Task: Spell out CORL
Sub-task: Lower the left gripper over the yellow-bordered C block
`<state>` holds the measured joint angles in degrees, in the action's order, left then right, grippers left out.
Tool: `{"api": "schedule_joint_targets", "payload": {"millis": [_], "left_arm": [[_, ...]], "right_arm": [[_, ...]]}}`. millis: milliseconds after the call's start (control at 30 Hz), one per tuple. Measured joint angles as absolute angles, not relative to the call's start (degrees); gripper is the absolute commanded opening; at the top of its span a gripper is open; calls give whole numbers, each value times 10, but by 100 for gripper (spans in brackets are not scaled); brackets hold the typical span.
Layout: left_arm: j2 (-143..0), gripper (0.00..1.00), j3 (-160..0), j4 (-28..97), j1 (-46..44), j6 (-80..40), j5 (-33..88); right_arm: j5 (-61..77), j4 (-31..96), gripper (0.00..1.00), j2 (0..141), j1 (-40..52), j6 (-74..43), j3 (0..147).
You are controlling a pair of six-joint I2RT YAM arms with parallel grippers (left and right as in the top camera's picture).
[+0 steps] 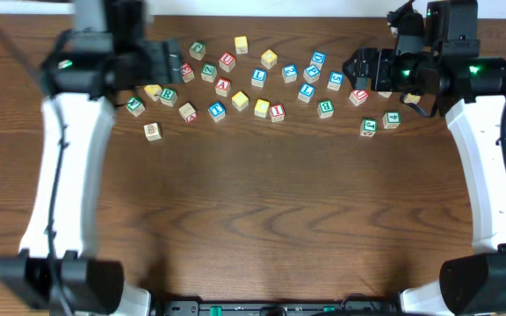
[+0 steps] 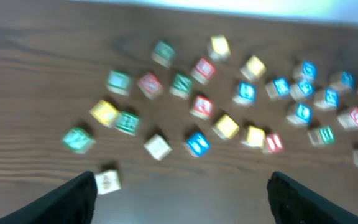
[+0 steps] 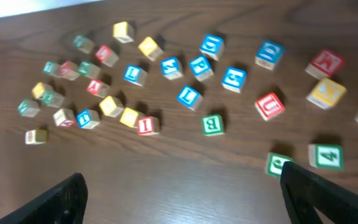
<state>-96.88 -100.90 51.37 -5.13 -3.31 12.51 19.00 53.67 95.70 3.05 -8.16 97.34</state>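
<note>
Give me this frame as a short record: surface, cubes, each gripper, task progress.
surface: wooden table
cubes: alphabet cubes scattered loose along the far side, no row formed
left gripper: open, empty, above the scatter's left end
right gripper: open, empty, above the scatter's right end
progress: CORL not yet spelled
</note>
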Motion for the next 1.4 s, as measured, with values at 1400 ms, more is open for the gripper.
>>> {"api": "schedule_joint_targets", "payload": {"millis": [1400], "left_arm": [[-1193, 68, -984, 393, -230, -61, 102]], "right_arm": [[139, 587, 94, 959, 13, -76, 973]]}}
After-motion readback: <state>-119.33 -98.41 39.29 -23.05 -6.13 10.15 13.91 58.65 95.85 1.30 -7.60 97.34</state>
